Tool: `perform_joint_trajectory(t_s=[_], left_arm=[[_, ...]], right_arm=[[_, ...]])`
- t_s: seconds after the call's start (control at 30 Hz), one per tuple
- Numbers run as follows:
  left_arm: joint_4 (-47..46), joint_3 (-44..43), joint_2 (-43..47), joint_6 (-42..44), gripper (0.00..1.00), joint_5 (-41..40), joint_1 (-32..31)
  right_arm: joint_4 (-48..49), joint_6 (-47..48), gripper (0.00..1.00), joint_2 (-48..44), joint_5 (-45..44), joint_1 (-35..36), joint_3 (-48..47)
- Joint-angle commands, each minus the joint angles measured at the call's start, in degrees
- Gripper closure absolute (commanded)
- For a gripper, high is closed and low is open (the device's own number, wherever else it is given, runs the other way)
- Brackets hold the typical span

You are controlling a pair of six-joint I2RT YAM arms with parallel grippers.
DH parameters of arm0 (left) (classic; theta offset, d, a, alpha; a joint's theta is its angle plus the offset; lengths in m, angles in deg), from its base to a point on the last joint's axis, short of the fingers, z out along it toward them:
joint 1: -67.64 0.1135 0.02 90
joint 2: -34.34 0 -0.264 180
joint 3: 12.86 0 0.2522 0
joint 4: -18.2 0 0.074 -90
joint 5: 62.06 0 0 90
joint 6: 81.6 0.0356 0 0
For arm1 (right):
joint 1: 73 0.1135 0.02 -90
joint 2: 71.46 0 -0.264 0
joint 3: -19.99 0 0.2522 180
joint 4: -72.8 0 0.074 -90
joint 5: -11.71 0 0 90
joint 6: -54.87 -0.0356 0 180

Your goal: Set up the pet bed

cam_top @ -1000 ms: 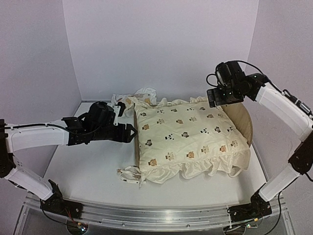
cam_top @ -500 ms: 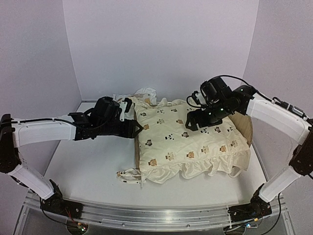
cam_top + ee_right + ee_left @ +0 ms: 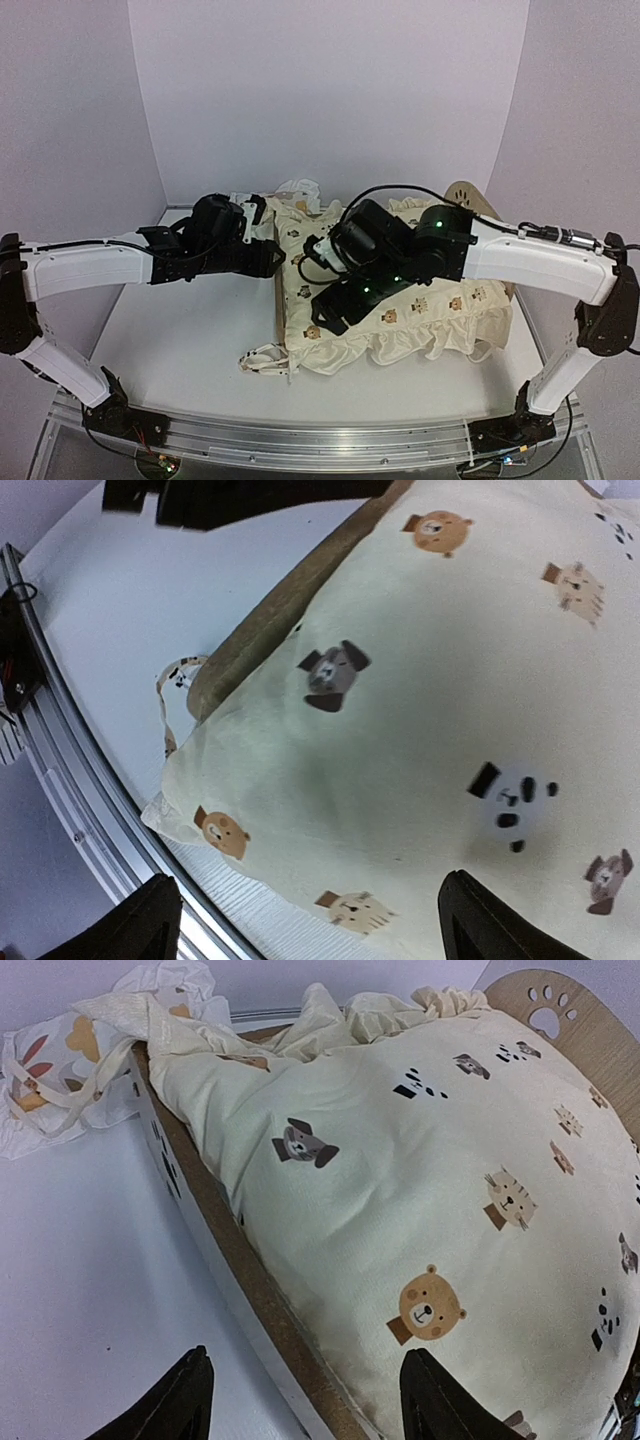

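The left gripper (image 3: 272,258) hangs with its jaws apart and nothing held. In its wrist view the gripper (image 3: 305,1405) has one dark fingertip (image 3: 190,1405) over the white table (image 3: 80,1260). The other is over the cream animal-print quilt (image 3: 420,1160). The plywood edge of the pet bed (image 3: 225,1270) runs away from the hand between the two. I cannot tell whether either tip touches the wood.

Ahead of this hand the quilt bulges up over the bed, and past its far end rises the other rounded end board, with a paw-print cutout. Farther ahead, on the table side of the near board, lies the leaf-print pillow (image 3: 40,1070), crumpled against the board's far corner.

The right gripper (image 3: 328,308) reaches across from the other side and hovers above the quilt (image 3: 440,300), its jaws spread wide and empty. In its own wrist view the gripper (image 3: 315,920) has its right finger over the printed fabric (image 3: 450,680) and its left over the metal rail at the table's edge. Beyond the fingertips the near end board of the bed (image 3: 290,600) slants across, half covered by the quilt's edge. A printed tie strap (image 3: 180,675) curls on the table (image 3: 130,590) by the board's lower end.

From above, the two hands are both at the bed's left end, close above it.
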Motion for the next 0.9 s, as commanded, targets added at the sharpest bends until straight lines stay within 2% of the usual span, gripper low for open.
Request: perform_joint_trajectory(t_s=[0.0,0.3,0.4,0.43,0.47,0.6,0.63,0.7,0.87], left_arm=[[1.2,1.6,4.9,-0.1,0.35,-3.4,0.0],[1.7,4.9,7.6,-1.0,0.36,-3.4,0.0],[1.4,5.8,8.4,-1.1,0.36,-3.7,0.0],[1.4,6.0,8.6,-1.1,0.36,-3.7,0.0],[1.3,6.1,8.7,-1.1,0.37,-3.7,0.0],[1.2,6.3,8.7,-1.0,0.38,-3.4,0.0],[1.3,6.2,8.6,-0.9,0.38,-3.3,0.0],[1.4,6.1,8.3,-0.6,0.39,-2.9,0.0],[-0.3,6.0,8.7,1.6,0.41,0.8,0.0]], right_arm=[[-0.5,1.4,0.1,3.4,-8.8,4.0,-2.3],[-0.5,2.5,0.09,11.7,-14.5,6.9,-6.4],[-0.4,3.2,0.12,13.6,-15.7,7.4,-7.1],[-0.4,3.4,0.19,14.1,-16.5,7.4,-7.2],[-0.4,3.6,0.33,14.6,-17.2,7.4,-7.1],[-0.3,4.0,0.77,14.5,-20.7,7.4,-6.3],[-0.2,4.1,0.83,14.0,-21.5,7.4,-6.0],[0.3,4.6,0.87,12.8,-22.7,7.4,-5.4],[2.8,8.0,0.88,9.8,-26.7,7.2,-5.4]])
